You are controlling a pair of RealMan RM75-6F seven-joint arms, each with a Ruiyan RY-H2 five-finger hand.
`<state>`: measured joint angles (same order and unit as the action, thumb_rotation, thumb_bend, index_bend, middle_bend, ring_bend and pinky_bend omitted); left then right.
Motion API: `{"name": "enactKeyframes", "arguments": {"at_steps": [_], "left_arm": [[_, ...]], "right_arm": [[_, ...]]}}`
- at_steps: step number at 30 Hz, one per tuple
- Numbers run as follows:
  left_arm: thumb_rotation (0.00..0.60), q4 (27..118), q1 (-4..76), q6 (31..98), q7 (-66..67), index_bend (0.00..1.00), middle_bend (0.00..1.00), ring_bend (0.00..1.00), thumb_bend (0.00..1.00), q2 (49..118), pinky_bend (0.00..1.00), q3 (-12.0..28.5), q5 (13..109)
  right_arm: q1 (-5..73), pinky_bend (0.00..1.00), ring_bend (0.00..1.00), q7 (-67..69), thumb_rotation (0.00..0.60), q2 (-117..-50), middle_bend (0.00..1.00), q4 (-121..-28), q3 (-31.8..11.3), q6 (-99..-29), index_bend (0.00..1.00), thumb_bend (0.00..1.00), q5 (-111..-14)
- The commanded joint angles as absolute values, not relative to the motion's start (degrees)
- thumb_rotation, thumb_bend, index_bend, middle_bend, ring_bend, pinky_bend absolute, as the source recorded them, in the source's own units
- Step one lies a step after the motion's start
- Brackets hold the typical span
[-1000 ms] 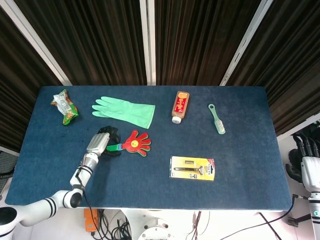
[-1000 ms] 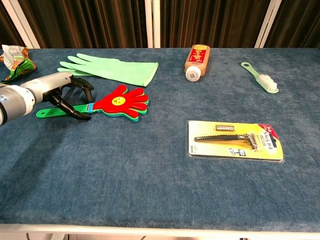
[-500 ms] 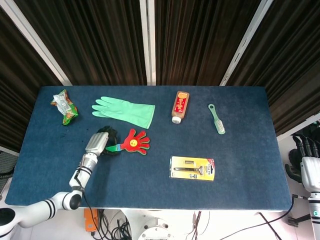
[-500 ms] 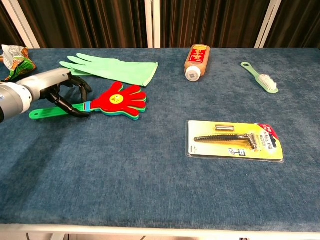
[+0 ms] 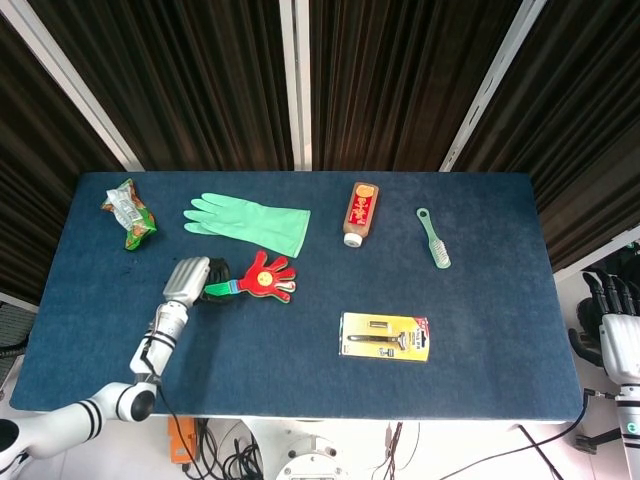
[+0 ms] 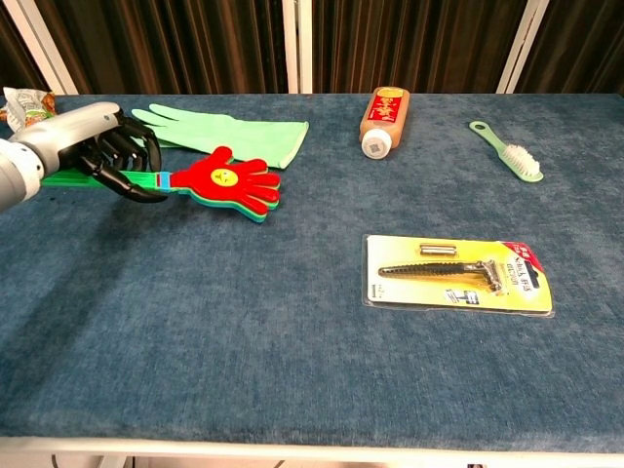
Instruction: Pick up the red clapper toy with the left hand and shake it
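The red clapper toy is shaped like a red hand with a yellow smiley face and a green handle. My left hand grips the green handle, fingers curled around it, and holds the toy lifted off the blue table, near the left side. The red palm points right, just below the green glove's cuff. My right hand hangs off the table's right edge in the head view, away from everything; its fingers are too small to read.
A green rubber glove lies behind the toy. A snack packet sits far left, a brown bottle and a green brush at the back, a packaged razor front centre on the blue table.
My left hand has closed on the handle and lifted the clapper off the table, drawing it left and up. The right hand has not moved.
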<state>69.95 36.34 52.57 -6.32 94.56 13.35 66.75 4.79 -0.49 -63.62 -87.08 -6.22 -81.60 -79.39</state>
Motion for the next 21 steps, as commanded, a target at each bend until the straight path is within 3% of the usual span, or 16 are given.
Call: {"name": "enactKeyframes", "arguments": {"at_steps": [1, 7, 12, 15, 17, 21], "left_arm": [[0.6, 70.0, 36.4, 52.3, -6.3, 0.58, 0.81, 0.86, 0.42, 94.3, 1.0, 13.1, 66.6], [0.6, 69.0, 36.2, 53.5, -5.8, 0.53, 0.95, 0.97, 0.42, 94.7, 1.0, 12.8, 67.3], [0.6, 69.3, 36.1, 53.2, -7.0, 0.39, 1.0, 1.0, 0.41, 94.4, 1.0, 12.9, 67.3], [0.6, 69.4, 35.8, 53.9, -8.5, 0.37, 1.0, 1.0, 0.36, 94.6, 1.0, 13.2, 67.6], [0.6, 69.2, 35.6, 54.2, -9.8, 0.46, 1.0, 1.0, 0.32, 94.8, 1.0, 13.2, 68.0], [0.6, 69.6, 35.4, 53.1, -14.0, 0.82, 1.0, 1.0, 0.28, 94.3, 1.0, 12.9, 69.0]], "right_arm": [[4.8, 0.0, 0.0, -0.3, 0.6, -63.5, 0.0, -87.0, -6.1, -81.5, 0.0, 0.27, -79.5], [4.9, 0.0, 0.0, -0.4, 0.6, -63.5, 0.0, -87.1, -6.2, -81.3, 0.0, 0.27, -79.5], [5.0, 0.0, 0.0, -0.6, 0.6, -63.5, 0.0, -87.1, -6.2, -81.2, 0.0, 0.27, -79.3], [5.0, 0.0, 0.0, -0.8, 0.6, -63.5, 0.0, -87.2, -6.2, -81.0, 0.0, 0.27, -79.2], [5.0, 0.0, 0.0, -0.8, 0.6, -63.4, 0.0, -87.3, -6.1, -81.0, 0.0, 0.27, -79.2], [5.0, 0.0, 0.0, -0.8, 0.6, -63.4, 0.0, -87.5, -6.1, -81.0, 0.0, 0.27, -79.1]]}}
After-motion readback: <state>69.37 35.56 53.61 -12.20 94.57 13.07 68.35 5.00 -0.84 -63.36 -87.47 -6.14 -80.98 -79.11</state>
